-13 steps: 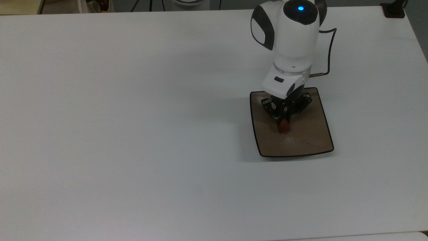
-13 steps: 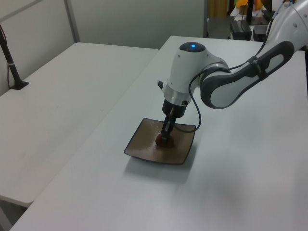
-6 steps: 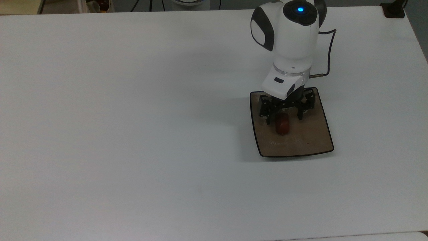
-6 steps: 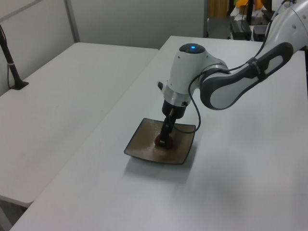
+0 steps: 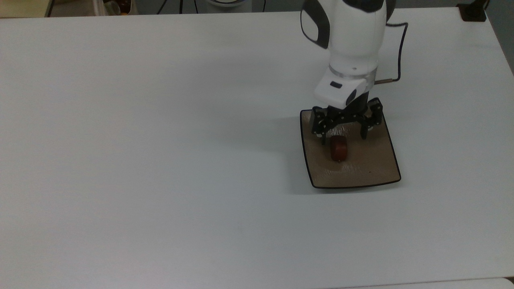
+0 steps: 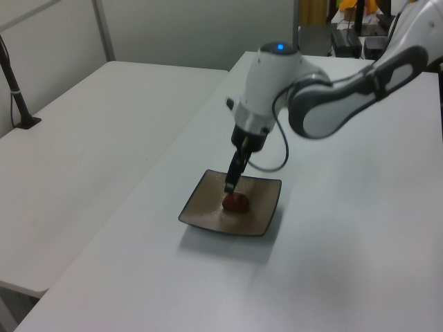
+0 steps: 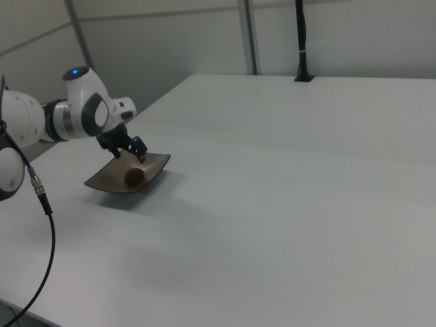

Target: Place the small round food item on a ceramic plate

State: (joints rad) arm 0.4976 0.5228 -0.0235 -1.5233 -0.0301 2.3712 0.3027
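The small glossy dark reddish-brown round food item (image 5: 339, 147) lies near the middle of the square tan-brown glazed ceramic plate (image 5: 373, 168), resting free; the black two-finger gripper (image 5: 344, 134) hangs just above it, fingers spread wide, so delivery looks done

Jaws spread and lifted — the small round food item (image 5: 338, 147) left on the ceramic plate (image 5: 373, 168).

- The gripper (image 5: 343, 135) pointed downward, its two black fingers (image 5: 320, 127) spread wide apart with nothing between the jaws
- The white wrist stood nearly upright directly above the jaws
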